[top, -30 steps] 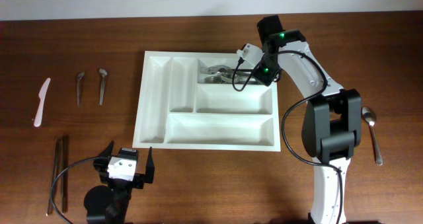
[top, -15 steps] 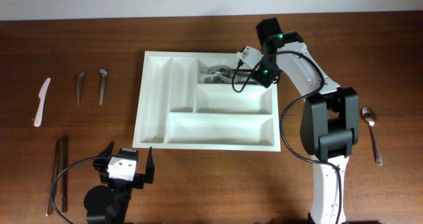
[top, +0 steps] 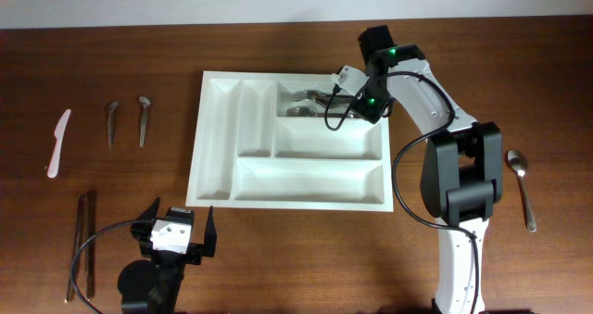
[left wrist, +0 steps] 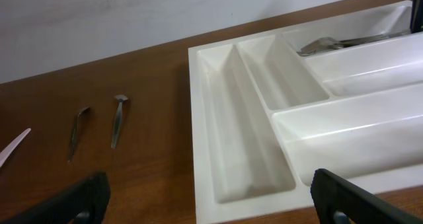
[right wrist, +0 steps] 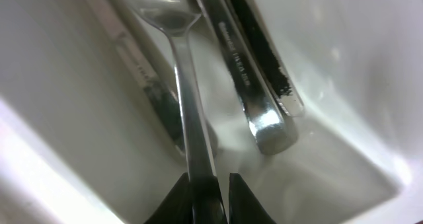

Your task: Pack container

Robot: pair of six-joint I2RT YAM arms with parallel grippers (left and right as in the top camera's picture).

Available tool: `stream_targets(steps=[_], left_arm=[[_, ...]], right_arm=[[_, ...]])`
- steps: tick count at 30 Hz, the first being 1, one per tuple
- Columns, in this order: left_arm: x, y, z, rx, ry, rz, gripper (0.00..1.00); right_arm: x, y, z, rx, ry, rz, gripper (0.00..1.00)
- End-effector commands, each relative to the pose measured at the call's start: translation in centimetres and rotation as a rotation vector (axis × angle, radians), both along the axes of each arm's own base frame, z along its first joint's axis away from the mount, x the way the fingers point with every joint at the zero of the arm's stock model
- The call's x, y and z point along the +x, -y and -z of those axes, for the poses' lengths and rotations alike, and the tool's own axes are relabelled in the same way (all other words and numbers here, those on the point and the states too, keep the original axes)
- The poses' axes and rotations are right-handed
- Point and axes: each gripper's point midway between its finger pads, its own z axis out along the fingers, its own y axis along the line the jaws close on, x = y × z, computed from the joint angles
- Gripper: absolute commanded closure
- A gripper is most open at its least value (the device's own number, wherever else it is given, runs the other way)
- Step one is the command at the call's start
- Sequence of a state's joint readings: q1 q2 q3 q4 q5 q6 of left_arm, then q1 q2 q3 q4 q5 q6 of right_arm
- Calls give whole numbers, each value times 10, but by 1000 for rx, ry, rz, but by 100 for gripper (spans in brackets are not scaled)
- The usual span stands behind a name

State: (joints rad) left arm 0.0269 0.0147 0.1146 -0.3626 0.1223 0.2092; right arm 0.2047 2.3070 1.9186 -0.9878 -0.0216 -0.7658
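Our right gripper [right wrist: 203, 196] is narrowed onto the handle of a spoon [right wrist: 188, 118]. In the right wrist view the two dark fingertips [right wrist: 170, 208] sit tight against either side of the handle, with the bowl pointing away from them. The spoon lies low in the far right compartment of the container [top: 306, 181], just beside other cutlery [right wrist: 261, 105] whose handles run roughly the same way. We judge this to be the picking-up of the spoon from among the rest.

To do it well, we should hold the handle in line with the neighbouring handles and close the fingers firmly on it before the hand rises. Whether it touches the compartment floor, we cannot tell. The fingers should stay close together, since the nearest handle lies just beside one finger and a wide spread could shove it. Then we lift straight up, clear of the compartment walls, before swinging away.

Our left gripper [top: 182, 214] hangs wide and holds nothing, close to the container's near left corner. The container sits in the middle of the table [top: 111, 36]. Left of it lie a white knife [top: 58, 144], two small utensils [top: 142, 119] and dark sticks [top: 83, 244]. A loose spoon [top: 521, 180] lies at the right, beside the right arm [top: 460, 170], and we judge it the easiest next pick for that arm.
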Motion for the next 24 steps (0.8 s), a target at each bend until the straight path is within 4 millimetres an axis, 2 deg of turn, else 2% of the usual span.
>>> stream_targets(steps=[1, 12, 24], left_arm=[[0, -2, 1, 14, 4, -9, 1], [0, -2, 1, 14, 4, -9, 1], [0, -2, 1, 14, 4, -9, 1]], right_arm=[[7, 2, -1, 0, 20, 20, 87], [28, -2, -35, 22, 95, 42, 90], [27, -2, -43, 23, 98, 41, 91]])
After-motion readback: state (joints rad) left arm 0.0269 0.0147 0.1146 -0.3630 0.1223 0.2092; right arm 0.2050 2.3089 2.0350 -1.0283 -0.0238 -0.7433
